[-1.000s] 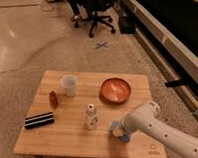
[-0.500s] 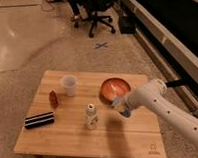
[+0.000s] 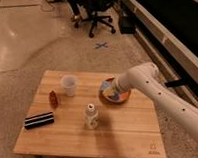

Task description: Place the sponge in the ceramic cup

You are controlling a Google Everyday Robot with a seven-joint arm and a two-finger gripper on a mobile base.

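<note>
Nearest me sit the striped black block (image 3: 38,120) and the small white bottle (image 3: 92,116). Beyond them the ceramic cup (image 3: 68,85) stands upright, to the left of my gripper (image 3: 110,89), which hangs over the orange-red bowl (image 3: 117,97) pinching the light-blue sponge (image 3: 104,86). I judge the sponge light, soft and floppy, so 1 pinch across its flat faces near the middle suits it.

hand (image 3: 108,88) with sponge (image 3: 104,86) | moved from table (image 3: 64,137) front-right | now over orange bowl (image 3: 122,99)
</note>
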